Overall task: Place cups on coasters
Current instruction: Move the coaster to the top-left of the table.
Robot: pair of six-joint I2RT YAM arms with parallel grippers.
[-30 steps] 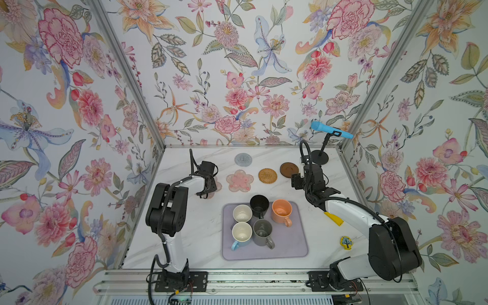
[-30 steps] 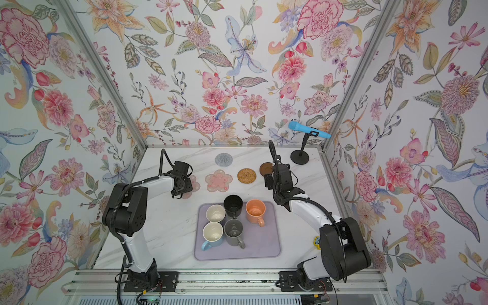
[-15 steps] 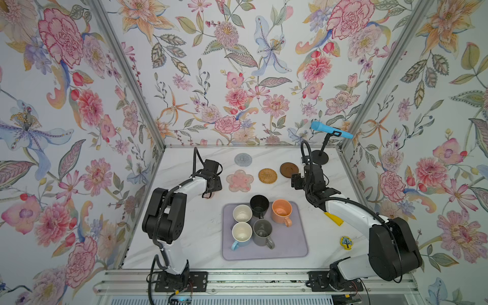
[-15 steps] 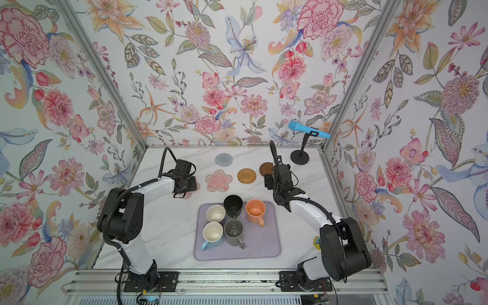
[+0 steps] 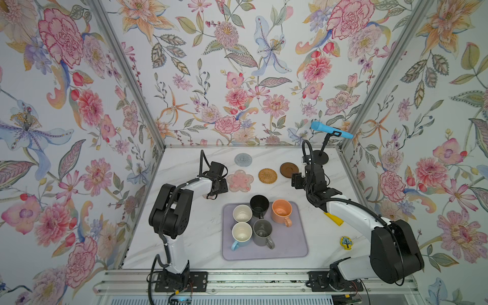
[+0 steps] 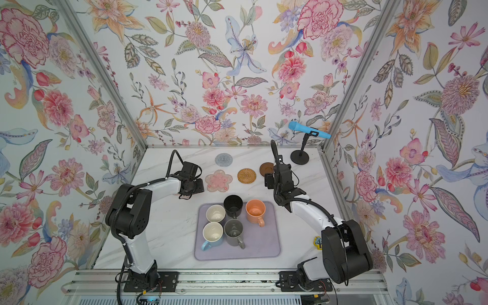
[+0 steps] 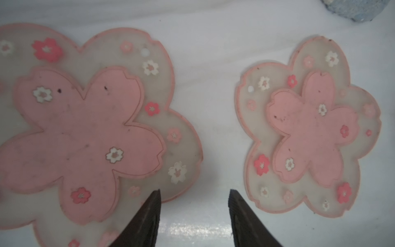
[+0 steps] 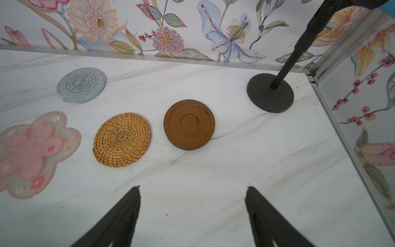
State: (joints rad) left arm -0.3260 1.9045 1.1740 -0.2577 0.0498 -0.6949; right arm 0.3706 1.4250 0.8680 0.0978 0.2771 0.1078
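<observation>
Mugs [image 5: 262, 229] stand upright on lilac mat [image 5: 290, 245], apart from coasters [image 5: 267, 175].

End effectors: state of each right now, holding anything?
Left end effector: open, holding nothing.
Right end effector: open, holding nothing.

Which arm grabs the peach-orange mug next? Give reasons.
Probably the right: the right gripper is open, empty and nearer the peach-orange mug; the left gripper hovers at the pink flower coasters, farther away.
</observation>
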